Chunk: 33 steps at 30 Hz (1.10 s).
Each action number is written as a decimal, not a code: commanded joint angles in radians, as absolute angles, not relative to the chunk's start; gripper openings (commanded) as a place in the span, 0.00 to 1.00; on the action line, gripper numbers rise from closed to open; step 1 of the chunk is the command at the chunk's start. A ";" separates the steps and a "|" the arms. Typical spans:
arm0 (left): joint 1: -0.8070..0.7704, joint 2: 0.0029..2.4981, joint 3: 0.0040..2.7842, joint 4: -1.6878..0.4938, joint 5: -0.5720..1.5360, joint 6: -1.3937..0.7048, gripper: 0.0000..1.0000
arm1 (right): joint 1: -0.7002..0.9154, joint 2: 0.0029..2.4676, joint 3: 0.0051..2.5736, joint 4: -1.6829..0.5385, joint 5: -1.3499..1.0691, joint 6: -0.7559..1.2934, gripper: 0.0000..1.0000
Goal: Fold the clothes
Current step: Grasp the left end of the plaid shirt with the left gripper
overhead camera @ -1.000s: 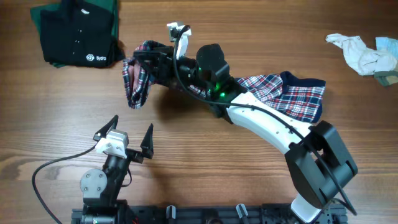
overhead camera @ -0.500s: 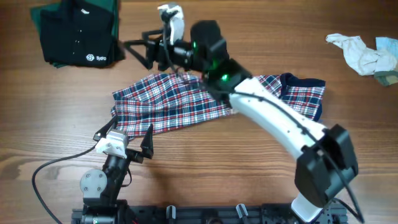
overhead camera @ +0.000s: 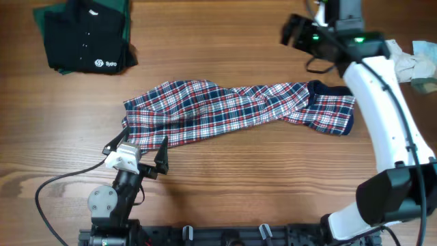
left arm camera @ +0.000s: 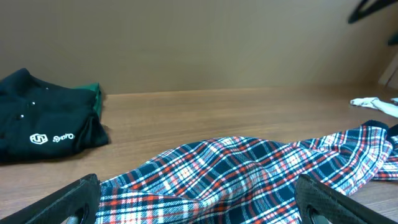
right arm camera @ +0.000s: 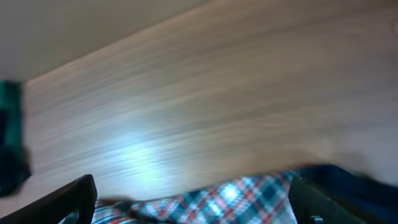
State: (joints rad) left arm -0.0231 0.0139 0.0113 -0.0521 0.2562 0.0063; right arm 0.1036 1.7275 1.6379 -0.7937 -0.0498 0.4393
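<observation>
plaid shirt [overhead camera: 232,109] rumpled, stretched lengthwise, seemingly unfolded

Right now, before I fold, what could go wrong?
The plaid shirt lies twisted and bunched mid-length; folding now would likely trap creases. The open left claw sits at its near edge and might drag it. The open right claw hangs near the off-white cloth, a possible snag.

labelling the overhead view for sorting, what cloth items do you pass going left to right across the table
black garment with white logo → plaid shirt → off-white and pale green cloth
</observation>
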 commanded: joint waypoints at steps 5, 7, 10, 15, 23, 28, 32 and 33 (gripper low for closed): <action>-0.015 0.022 0.006 -0.049 0.387 -0.187 1.00 | -0.034 1.713 1.627 -0.887 -0.023 0.482 1.00; -0.015 0.073 0.006 -0.049 0.393 -0.387 1.00 | -0.047 1.713 1.627 -0.899 -0.022 0.482 1.00; -0.015 0.248 0.006 -0.049 0.391 -0.540 1.00 | -0.048 1.713 1.627 -0.906 -0.023 0.483 1.00; -0.015 0.606 0.006 0.015 0.123 -0.539 1.00 | -0.048 1.713 1.627 -0.921 -0.022 0.478 1.00; -0.015 0.851 0.006 0.330 0.216 -0.541 1.00 | -0.048 1.713 1.627 -0.923 -0.022 0.476 1.00; -0.015 0.883 0.006 0.274 0.208 -0.747 1.00 | -0.048 1.713 1.627 -0.925 -0.022 0.474 1.00; -0.015 0.897 0.006 0.274 0.209 -0.799 1.00 | -0.048 1.713 1.627 -0.920 -0.022 0.474 1.00; -0.015 0.897 0.006 0.279 0.212 -0.799 1.00 | -0.048 1.713 1.627 -0.917 -0.022 0.474 1.00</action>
State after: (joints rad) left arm -0.0193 0.8875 0.0055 0.2710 0.2096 -0.7296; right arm -0.0486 1.7275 1.6329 -0.9234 -0.0425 0.4706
